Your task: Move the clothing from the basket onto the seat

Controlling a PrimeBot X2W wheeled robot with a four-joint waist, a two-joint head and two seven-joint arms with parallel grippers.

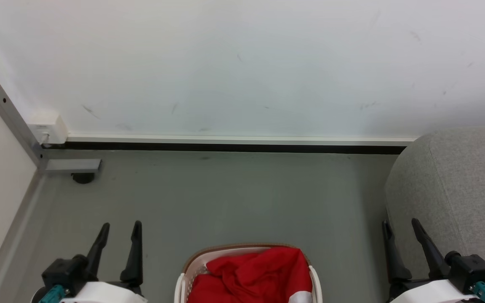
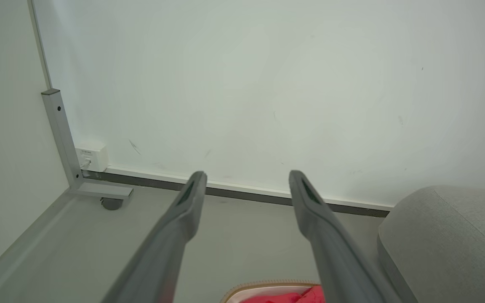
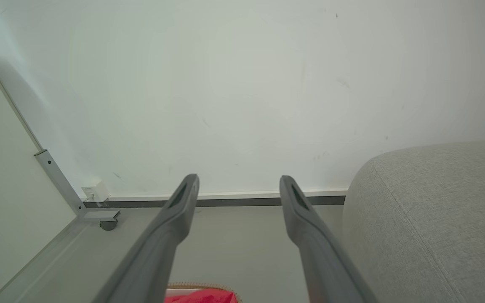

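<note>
Clothing (image 1: 253, 273), bright red and crumpled, lies heaped in the basket (image 1: 188, 264) at the bottom middle of the head view. A white patch shows at its lower right edge. The basket stands on the grey floor (image 1: 234, 198), and its tan rim band curves round the far side of the pile. The seat (image 1: 457, 189), light grey with a rounded corner, stands to the right, apart from the basket with bare floor between them.

The left gripper (image 1: 121, 224) hangs at the lower left, beside the basket, with its two dark fingers spread apart and nothing between them. The right gripper (image 1: 400, 222) hangs at the lower right, between basket and seat and close against the seat's side. Its fingers are likewise spread and empty. Both point toward the wall (image 1: 242, 63).

In each wrist view the spread fingers frame floor and skirting (image 1: 234, 139), with a sliver of basket rim and red cloth at the bottom edge.

In the far left corner a metal post (image 1: 11, 120) rises from a foot on a dark castor (image 1: 83, 177), with a small white box (image 1: 49, 126) on the wall just beside it.
</note>
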